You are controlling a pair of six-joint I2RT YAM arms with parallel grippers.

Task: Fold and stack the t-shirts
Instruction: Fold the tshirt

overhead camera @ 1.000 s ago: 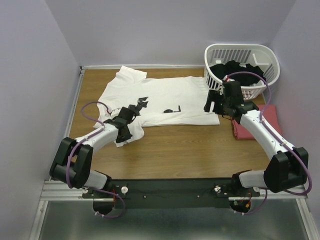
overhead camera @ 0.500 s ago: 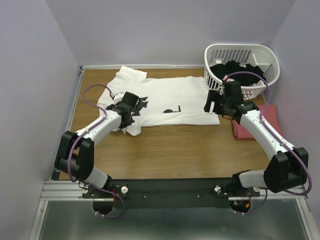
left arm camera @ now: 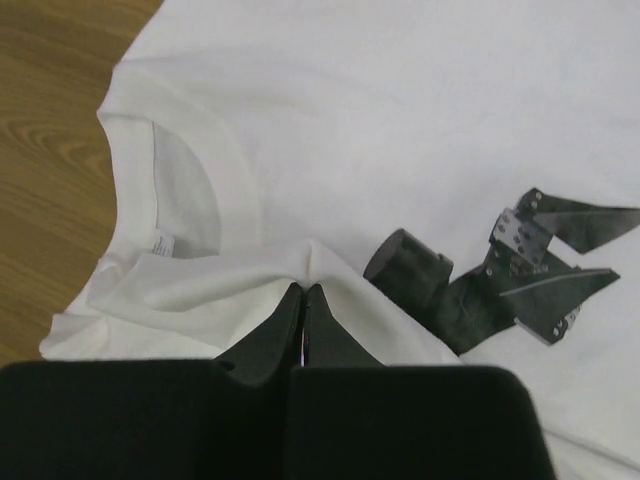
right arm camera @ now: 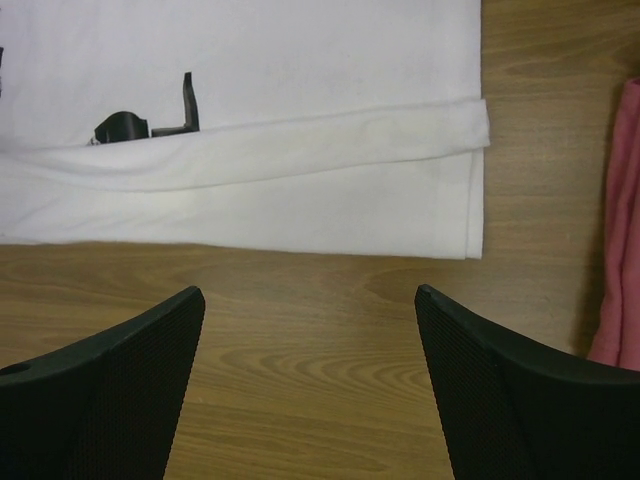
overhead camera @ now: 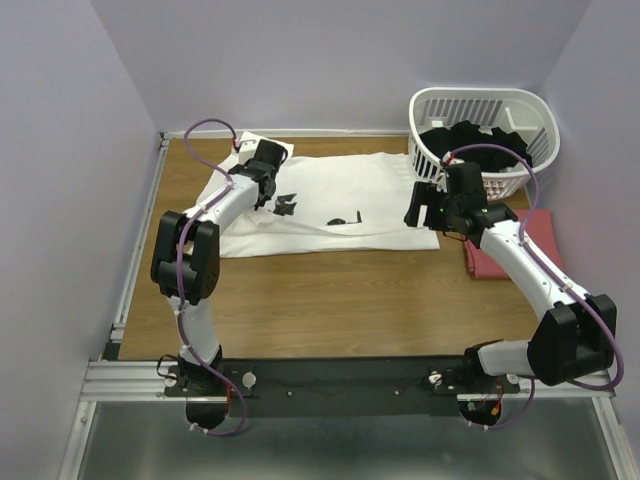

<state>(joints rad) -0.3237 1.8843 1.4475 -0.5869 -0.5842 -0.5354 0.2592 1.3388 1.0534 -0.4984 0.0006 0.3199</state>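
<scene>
The large white t-shirt lies flat across the back of the table, with a black print on it. My left gripper is over its left part, near the collar. In the left wrist view the gripper is shut on a raised fold of the white fabric. My right gripper is open and empty, just above the shirt's right hem; its fingertips frame bare wood. The salmon-red t-shirt lies folded at the right, partly under my right arm, and its edge shows in the right wrist view.
A white slatted basket holding dark clothes stands at the back right corner. Walls close in the table on the left, back and right. A metal rail runs along the left edge. Bare wood lies in front of the shirt.
My left gripper has moved from the front left toward the back, carrying the white shirt's left sleeve side over onto the shirt body. The right arm has barely moved.
</scene>
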